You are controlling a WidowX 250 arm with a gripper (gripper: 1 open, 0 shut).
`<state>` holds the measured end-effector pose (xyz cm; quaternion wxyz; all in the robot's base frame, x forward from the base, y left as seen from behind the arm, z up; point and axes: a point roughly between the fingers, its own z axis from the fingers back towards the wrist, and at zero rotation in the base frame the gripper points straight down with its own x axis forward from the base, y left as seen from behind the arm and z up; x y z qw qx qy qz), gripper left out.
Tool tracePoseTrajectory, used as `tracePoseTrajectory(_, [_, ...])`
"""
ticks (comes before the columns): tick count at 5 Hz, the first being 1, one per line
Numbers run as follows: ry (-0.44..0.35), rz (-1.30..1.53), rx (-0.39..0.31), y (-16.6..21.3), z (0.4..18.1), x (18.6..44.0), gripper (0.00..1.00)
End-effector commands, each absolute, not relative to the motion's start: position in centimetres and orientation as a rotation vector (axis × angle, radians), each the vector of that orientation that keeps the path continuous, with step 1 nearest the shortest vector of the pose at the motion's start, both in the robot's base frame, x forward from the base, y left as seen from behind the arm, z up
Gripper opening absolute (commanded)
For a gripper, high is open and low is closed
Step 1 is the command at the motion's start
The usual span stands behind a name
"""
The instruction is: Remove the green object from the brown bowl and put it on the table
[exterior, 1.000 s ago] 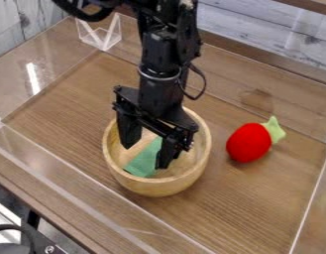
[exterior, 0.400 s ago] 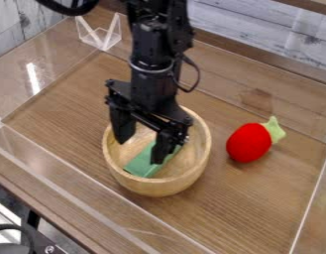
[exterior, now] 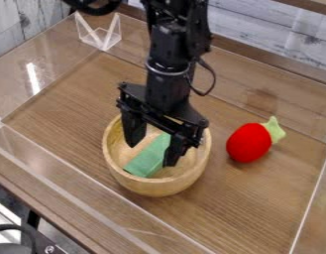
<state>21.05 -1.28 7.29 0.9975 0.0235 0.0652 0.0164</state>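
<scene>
Brown bowl (exterior: 158, 171): round, light wood, thick rim, standing on the worktop (exterior: 72, 114) slightly toward six o'clock from the middle of the view. Green object (exterior: 151, 159): flat elongated block, lying inside the bowl, leaning against its inner wall on the nine o'clock side, one end raised toward twelve o'clock. Hand (exterior: 163, 140): black, pointing straight down from twelve o'clock, lowered over the bowl with its two fingers spread wide, one finger (exterior: 134, 131) at the nine o'clock side of the block, the other at the three o'clock side; fingers straddle the block and are not closed on it; whether either tip touches the block cannot be told. Red strawberry-like toy (exterior: 252, 141) with small green leaf: on the worktop at three o'clock of the bowl, near it but apart. Clear acrylic walls (exterior: 47, 62): around the worktop's edges.
</scene>
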Motion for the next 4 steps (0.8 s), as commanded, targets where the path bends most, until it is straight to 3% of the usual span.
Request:
tracePoseTrajectory(1, [0.096,0.05,0.042,-1.6,7.6,22.0,1.0])
tracePoseTrajectory(4, [0.095,0.077,0.036,-0.5,6.8,22.3,1.0])
